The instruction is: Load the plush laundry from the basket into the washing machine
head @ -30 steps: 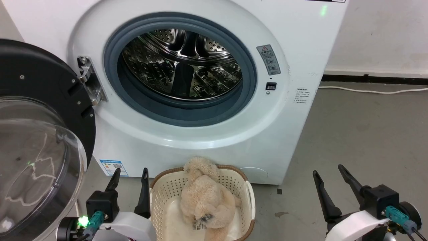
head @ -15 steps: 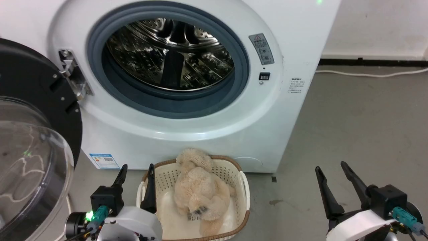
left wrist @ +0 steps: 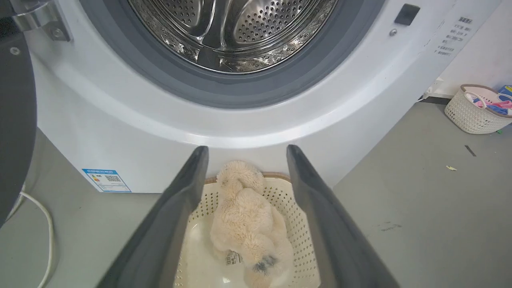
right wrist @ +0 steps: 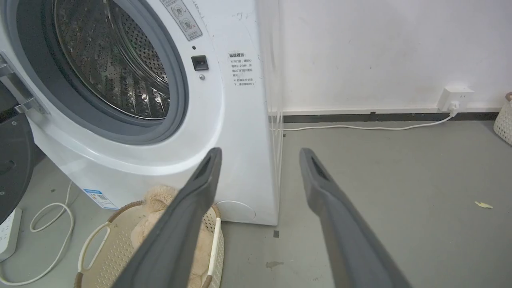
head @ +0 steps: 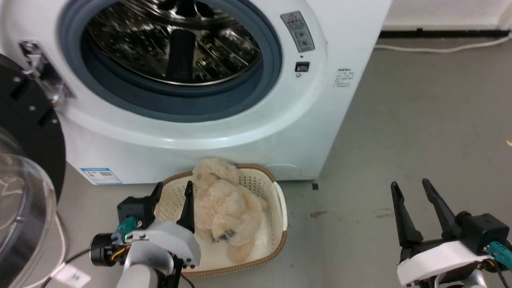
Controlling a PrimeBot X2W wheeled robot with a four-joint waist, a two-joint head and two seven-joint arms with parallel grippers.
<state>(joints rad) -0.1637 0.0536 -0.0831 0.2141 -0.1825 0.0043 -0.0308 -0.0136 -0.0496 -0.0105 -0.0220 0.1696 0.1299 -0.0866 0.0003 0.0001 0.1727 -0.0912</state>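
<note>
1. One stuffed toy lies lengthwise in the basket, at the lower centre of the head view. The basket sits just in front of the washing machine.
2. The toy looks light, soft and squashy, not fragile. Its shaggy fur may slip, so a deep pinch across the thick middle seems safer than taking a limb or the tag.
3. The left gripper hovers at the basket's left side, fingers spread and empty. Its wrist view frames the toy between them.
4. The right gripper, at lower right, is also spread and empty, well apart from the basket.
5. The toy's underside is hidden and its face is only dark smudges. The left arm covers the basket's near-left corner. The drum is cut off at the top edge and the door at the left edge.
</note>
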